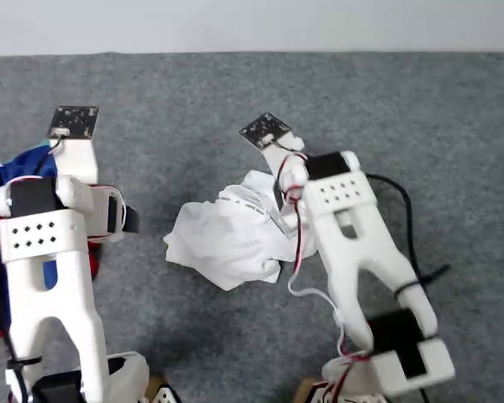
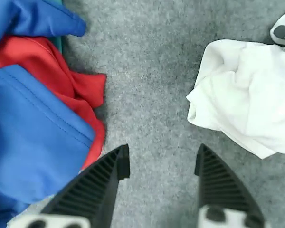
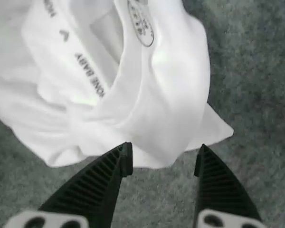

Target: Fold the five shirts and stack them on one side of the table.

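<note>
Both grippers released, empty. Right gripper (image 3: 164, 156) hangs at the edge of the crumpled white shirt (image 3: 133, 85) mid-table. Left gripper (image 2: 161, 159) is over bare table (image 2: 147, 71), between it and the blue shirt (image 2: 28, 142) and red shirt (image 2: 71, 80) heap. Likely step: spreading the white one. Next: pinch an edge, pull flat.

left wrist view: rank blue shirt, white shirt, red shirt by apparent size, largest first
1. blue shirt: largest, cut off by the frame edge.
2. white shirt: smaller than the blue one, also cut off by the frame edge.
3. red shirt: smallest, partly under the blue one.
</note>
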Motion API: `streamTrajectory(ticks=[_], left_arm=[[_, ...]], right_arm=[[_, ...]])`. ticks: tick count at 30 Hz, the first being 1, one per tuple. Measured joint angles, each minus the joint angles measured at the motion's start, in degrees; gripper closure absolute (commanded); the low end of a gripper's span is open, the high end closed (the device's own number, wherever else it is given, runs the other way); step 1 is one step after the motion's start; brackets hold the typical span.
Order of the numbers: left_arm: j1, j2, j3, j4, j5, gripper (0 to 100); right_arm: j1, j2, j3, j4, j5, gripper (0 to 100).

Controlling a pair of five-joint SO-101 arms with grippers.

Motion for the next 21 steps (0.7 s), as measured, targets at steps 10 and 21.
streamTrajectory(ticks=[10,21], left_arm=[[0.0,-0.09,0.88,-1.05,0.0,78],[-5.8,-0.09,0.88,-2.64,0.0,78]], right_arm=[[-1.49,12.04,-9.05,0.88,0.0,86.6],[-8.53,14.51,-21.45,8.97,0.0,98.8]])
